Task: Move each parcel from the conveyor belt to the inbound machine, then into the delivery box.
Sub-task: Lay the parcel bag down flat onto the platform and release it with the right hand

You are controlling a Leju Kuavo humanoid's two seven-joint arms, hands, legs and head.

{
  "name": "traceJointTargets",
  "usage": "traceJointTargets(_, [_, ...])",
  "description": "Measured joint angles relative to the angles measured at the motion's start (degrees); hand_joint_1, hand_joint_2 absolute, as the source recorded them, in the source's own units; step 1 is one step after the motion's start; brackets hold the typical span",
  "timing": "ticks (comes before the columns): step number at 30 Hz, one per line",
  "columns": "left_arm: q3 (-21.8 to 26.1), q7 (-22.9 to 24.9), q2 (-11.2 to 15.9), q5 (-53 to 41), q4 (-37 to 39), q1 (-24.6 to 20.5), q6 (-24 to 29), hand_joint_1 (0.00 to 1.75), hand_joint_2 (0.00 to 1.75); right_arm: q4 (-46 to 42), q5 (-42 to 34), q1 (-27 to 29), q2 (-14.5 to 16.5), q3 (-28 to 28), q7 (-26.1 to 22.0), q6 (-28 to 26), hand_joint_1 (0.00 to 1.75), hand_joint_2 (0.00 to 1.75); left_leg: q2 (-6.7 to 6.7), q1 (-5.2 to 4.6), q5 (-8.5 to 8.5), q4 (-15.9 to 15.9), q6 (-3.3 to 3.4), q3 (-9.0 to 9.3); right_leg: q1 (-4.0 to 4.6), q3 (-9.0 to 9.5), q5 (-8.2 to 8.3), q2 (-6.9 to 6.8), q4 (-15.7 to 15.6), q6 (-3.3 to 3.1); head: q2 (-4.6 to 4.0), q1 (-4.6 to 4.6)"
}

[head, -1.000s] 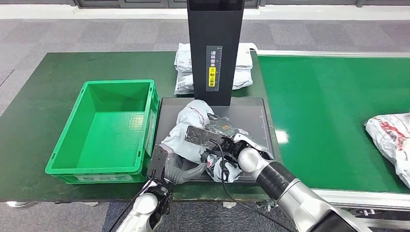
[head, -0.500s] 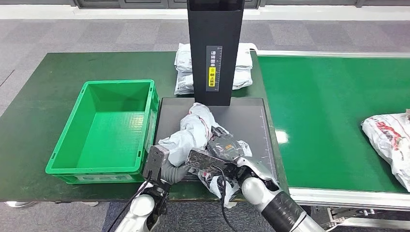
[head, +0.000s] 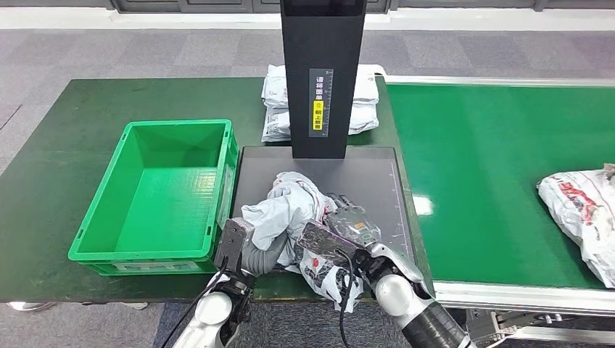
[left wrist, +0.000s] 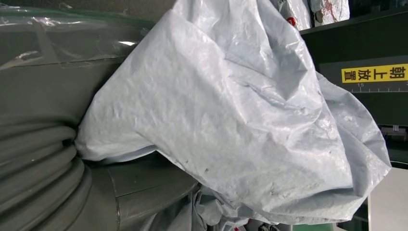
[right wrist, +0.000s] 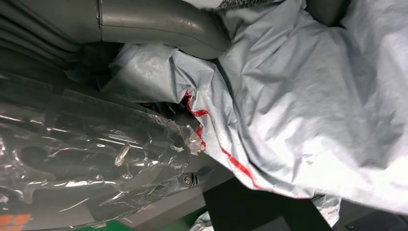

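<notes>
A crumpled grey parcel (head: 290, 206) lies on the front part of the inbound machine's black plate (head: 366, 177), its lower end hanging over the table's front edge. My left hand (head: 254, 254) holds it from the left, the thumb (left wrist: 144, 187) tucked beneath the grey plastic (left wrist: 231, 110). My right hand (head: 344, 232), wrapped in clear film, grips the parcel's right side; its thumb (right wrist: 159, 24) presses on the red-printed plastic (right wrist: 308, 106). The other fingers of my left hand are hidden by the parcel. The green delivery box (head: 178, 125) stands to the left.
The machine's black column (head: 323, 72) rises behind the plate, with several white parcels (head: 275, 101) stacked behind it. The green conveyor belt (head: 479, 167) runs on the right and carries another white parcel (head: 580, 210) at its right edge.
The right hand has drawn back toward me, pulling the parcel to the plate's front edge. The left hand stays at the parcel's left side. The conveyor parcel has crept left.
</notes>
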Motion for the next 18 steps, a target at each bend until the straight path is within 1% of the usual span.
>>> traceJointTargets(7, [0.0,-0.01,0.08,0.0,-0.93,0.89,0.49,1.75,1.75,-3.46,0.69,3.19,-0.04,-4.15,0.05,-0.32,0.0,0.0,0.0,0.0,-0.03,0.0,0.0,-0.01,-0.01,0.0,-0.01,0.0,0.0,0.01,0.0,0.01])
traceJointTargets(12, [0.0,0.05,0.28,0.0,-1.64,1.44,0.8,1.75,1.75,-5.53,0.85,4.75,-0.14,-5.53,-0.09,-1.02,0.0,0.0,0.0,0.0,-0.03,0.0,0.0,0.0,0.0,0.0,-0.01,0.0,0.0,0.01,0.0,0.0])
traceJointTargets(15, [0.24,0.32,0.35,-0.01,-2.61,2.34,1.44,1.75,1.75,-8.01,-0.5,6.56,-0.16,-7.21,-1.99,-3.81,0.0,0.0,0.0,0.0,-0.03,0.0,0.0,0.0,0.0,0.0,-0.01,-0.01,0.0,0.0,0.0,0.01])
traceJointTargets(18, [1.03,0.51,0.42,-0.08,-4.04,3.91,2.37,1.75,1.75,-12.34,-6.2,9.21,-0.15,-11.58,-6.37,-8.7,0.0,0.0,-0.01,-0.01,-0.05,0.0,0.02,-0.01,-0.01,0.0,-0.03,-0.03,0.0,0.01,0.0,0.0])
